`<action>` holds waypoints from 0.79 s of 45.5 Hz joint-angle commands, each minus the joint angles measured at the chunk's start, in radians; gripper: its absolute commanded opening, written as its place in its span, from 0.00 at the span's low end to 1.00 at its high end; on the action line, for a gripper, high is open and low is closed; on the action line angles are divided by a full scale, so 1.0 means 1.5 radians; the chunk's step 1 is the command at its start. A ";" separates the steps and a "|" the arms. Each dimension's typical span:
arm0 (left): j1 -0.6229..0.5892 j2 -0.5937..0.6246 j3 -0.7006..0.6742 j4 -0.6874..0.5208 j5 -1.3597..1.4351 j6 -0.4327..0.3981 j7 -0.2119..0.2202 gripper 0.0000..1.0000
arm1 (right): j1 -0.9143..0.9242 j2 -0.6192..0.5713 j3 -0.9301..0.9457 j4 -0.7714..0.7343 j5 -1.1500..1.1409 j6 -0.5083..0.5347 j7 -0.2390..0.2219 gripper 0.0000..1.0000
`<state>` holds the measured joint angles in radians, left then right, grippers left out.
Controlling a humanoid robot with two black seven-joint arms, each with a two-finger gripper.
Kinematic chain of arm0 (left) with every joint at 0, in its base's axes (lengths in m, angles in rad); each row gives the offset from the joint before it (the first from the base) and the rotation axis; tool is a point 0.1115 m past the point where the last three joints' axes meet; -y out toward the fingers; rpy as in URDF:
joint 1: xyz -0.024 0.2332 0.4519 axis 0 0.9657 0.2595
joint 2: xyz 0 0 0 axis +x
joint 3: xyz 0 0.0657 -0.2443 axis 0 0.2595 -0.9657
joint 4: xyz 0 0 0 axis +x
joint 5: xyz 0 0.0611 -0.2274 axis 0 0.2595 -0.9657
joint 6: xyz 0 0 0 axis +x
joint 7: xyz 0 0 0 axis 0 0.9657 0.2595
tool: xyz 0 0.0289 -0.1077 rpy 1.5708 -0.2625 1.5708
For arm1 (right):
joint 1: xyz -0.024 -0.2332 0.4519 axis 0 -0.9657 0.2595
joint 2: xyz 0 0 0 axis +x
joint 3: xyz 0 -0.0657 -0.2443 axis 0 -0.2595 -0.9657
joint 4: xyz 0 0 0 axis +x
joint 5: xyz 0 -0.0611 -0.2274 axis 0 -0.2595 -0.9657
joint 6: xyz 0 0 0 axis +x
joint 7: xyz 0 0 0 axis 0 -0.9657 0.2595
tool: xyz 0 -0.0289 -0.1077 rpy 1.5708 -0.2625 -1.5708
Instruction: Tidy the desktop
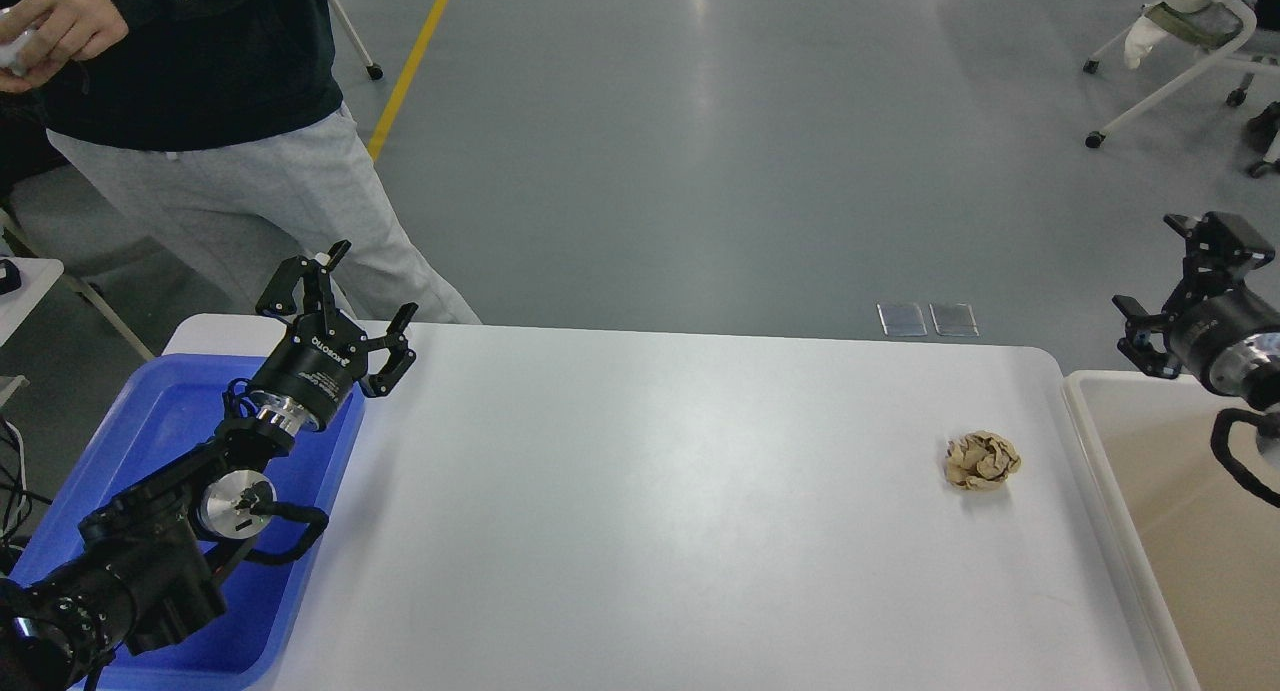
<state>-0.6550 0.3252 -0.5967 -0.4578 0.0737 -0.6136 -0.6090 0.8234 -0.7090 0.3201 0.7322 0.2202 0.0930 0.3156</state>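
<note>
The white desktop [650,501] fills the middle of the head view. A crumpled brown paper ball [982,460] lies on it near the right end. My left gripper [372,281] is open and empty, held above the table's far left corner over the edge of the blue tray [160,421]. My right gripper [1150,266] is open and empty, raised above the far edge of the beige bin [1190,541], well apart from the paper ball and to its upper right.
A person [210,141] in a dark top and grey trousers stands just behind the table's far left corner. Wheeled chairs [1190,61] stand far back on the right. A yellow floor line [415,61] runs behind the table.
</note>
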 commanded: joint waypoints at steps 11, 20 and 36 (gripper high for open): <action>0.000 0.000 0.000 0.000 0.000 0.001 0.000 1.00 | -0.016 0.097 0.127 0.020 0.153 0.103 -0.068 0.99; 0.000 0.000 0.000 -0.001 0.000 0.000 0.000 1.00 | -0.037 0.133 0.155 0.020 0.150 0.145 -0.108 0.99; 0.000 0.000 0.000 0.000 0.000 0.001 0.000 1.00 | -0.055 0.199 0.162 0.009 0.148 0.217 -0.110 1.00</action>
<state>-0.6550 0.3252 -0.5967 -0.4576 0.0737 -0.6136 -0.6090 0.7622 -0.4881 0.5424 0.7580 0.4381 0.3559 0.1624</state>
